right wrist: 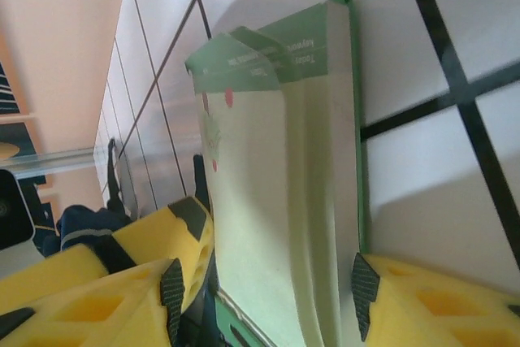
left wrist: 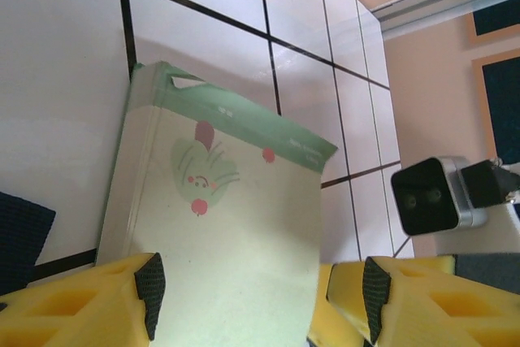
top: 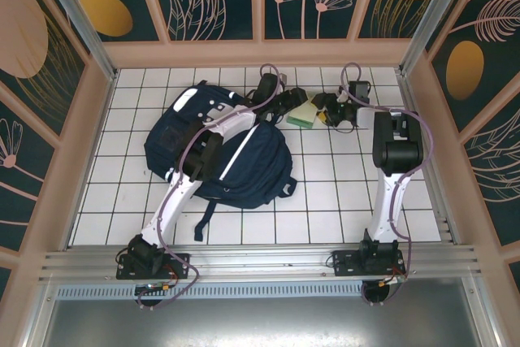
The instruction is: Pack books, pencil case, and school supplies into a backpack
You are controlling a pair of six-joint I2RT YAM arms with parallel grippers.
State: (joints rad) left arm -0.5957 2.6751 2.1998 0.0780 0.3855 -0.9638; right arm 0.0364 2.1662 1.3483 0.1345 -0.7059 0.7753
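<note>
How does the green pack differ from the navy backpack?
The navy backpack is far bigger than the green pack. The backpack is dark fabric; the pack is pale, with a drawing. The left tool and right tool straddle the pack, not the backpack. Both lie on the tiled table.

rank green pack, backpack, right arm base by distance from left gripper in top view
1. pale green pack, right at the left gripper, far side
2. navy backpack, just left of it
3. right arm base, near edge, right

Pale green pack (left wrist: 227, 233) with red dots, navy backpack (top: 252, 168), white table (top: 325, 201) with black grid lines, yellow fingers (left wrist: 73, 298)
</note>
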